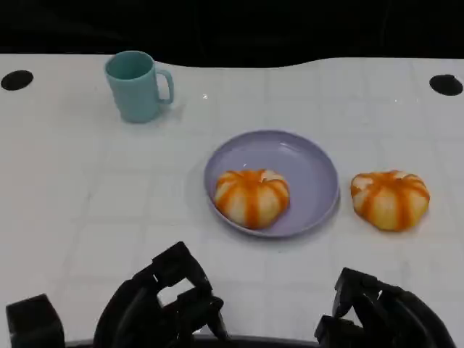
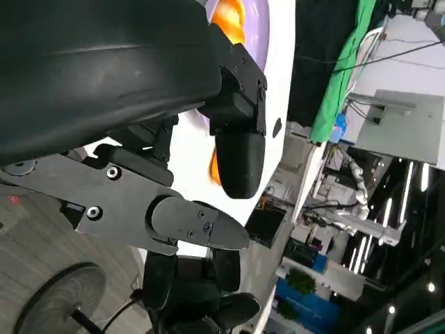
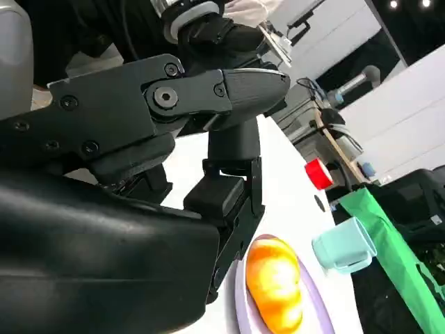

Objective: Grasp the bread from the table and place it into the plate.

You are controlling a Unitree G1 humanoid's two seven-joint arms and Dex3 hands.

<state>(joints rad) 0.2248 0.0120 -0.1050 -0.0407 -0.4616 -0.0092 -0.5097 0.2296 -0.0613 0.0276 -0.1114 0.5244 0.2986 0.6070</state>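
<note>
Two buns: both round, orange-striped, pumpkin-shaped bread rolls on the white table (image 1: pixel 87 188).
Bun in plate (image 1: pixel 251 196): sits inside the lavender round plate (image 1: pixel 304 163), toward its 7 o'clock rim; also seen from the right wrist camera (image 3: pixel 276 284) lying on the plate's purple edge (image 3: pixel 245 316).
Bun on table (image 1: pixel 390 199): bare tabletop, at 3 o'clock from the plate, just beside the rim, not touching it.
Mug: teal plastic mug with handle (image 1: pixel 136 85), upright, at 10 o'clock from the plate, well apart; the right wrist camera catches it past the plate (image 3: pixel 344 245).
Left hand (image 1: pixel 163 301): black, low at the near table edge, 7 o'clock from the plate; fingers curled loosely but spaced apart, nothing in them. The left wrist camera shows its fingers (image 2: pixel 236 149) with air between, orange bread (image 2: pixel 229 17) and the plate behind them.
Right hand (image 1: pixel 380 312): black, near edge, 5 o'clock from the plate, below the table bun and clear of it; fingers (image 3: pixel 229 125) closed, holding nothing.
Table marks: black round holes at the far corners, left (image 1: pixel 16 80) and right (image 1: pixel 445 85).
Background: red round object (image 3: pixel 318 173) on the table edge beyond the mug, in the right wrist camera.
</note>
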